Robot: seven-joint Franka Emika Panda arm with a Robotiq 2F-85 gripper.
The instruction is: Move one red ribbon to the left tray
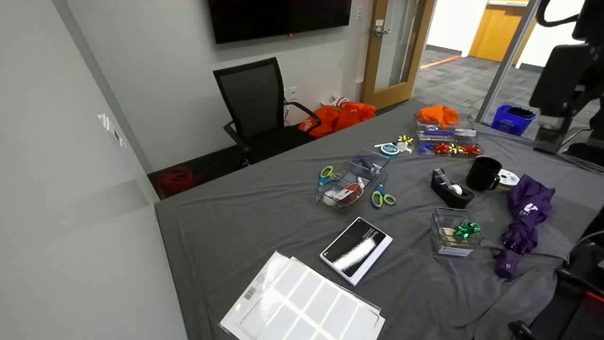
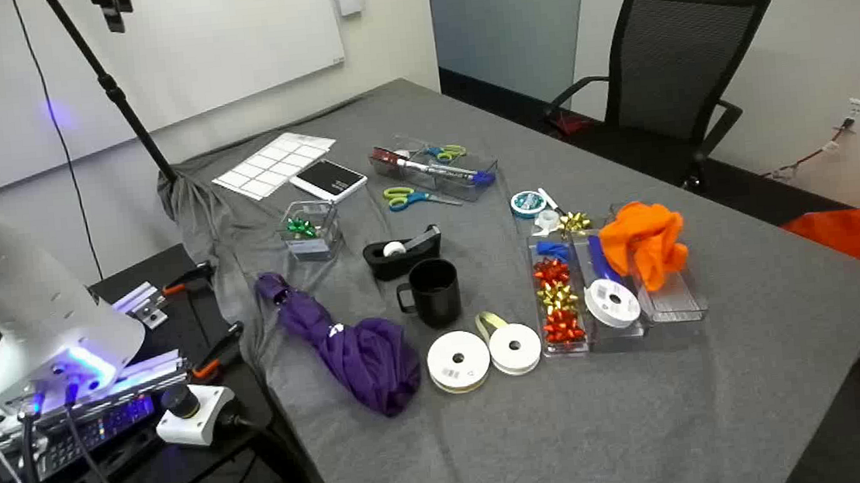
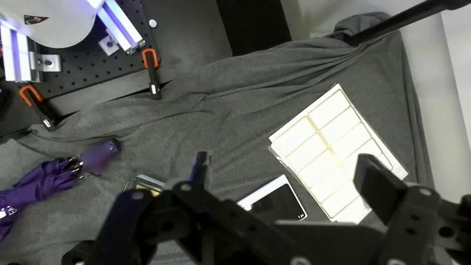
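Note:
Red ribbon bows (image 1: 442,148) lie with a gold bow in a clear long tray (image 2: 568,350). In an exterior view, one red bow (image 2: 551,271) is behind the gold bow and another (image 2: 563,326) is in front. The left tray (image 2: 311,247) is a small squarish see-through tray holding a green bow (image 2: 302,227); it also shows in an exterior view (image 1: 454,251). In the wrist view its corner (image 3: 148,180) is partly hidden by the gripper. My gripper (image 3: 284,160) is wide open and empty, high above the table. The red bows are out of the wrist view.
A purple umbrella (image 2: 362,356) lies off to the side; a black mug (image 2: 434,292) and tape dispenser (image 2: 402,255) stand between the two trays. White spools (image 2: 458,360) lie nearby. A black-topped box (image 1: 356,250), label sheets (image 1: 306,302) and an organizer with scissors (image 1: 351,182) lie farther off. Orange cloth (image 2: 644,242) tops the clear trays.

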